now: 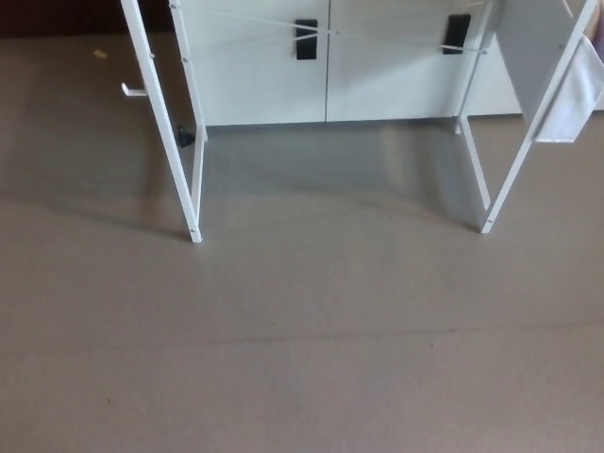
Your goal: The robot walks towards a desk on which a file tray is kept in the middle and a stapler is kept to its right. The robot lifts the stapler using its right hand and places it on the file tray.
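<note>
Neither the stapler nor the file tray shows in the head view. Only the white legs of the desk appear: the left leg frame (pixel 179 142) and the right leg frame (pixel 500 160) reach down to the grey floor. The desk top is out of the picture above. Neither of my hands nor any arm is in view.
White cabinet doors (pixel 326 61) with two black handles (pixel 306 39) stand behind the desk legs. A white cloth pouch (pixel 576 90) hangs on the right leg frame. A small white hook (pixel 132 91) sticks out left of the left leg. Grey floor (pixel 302 340) fills the foreground.
</note>
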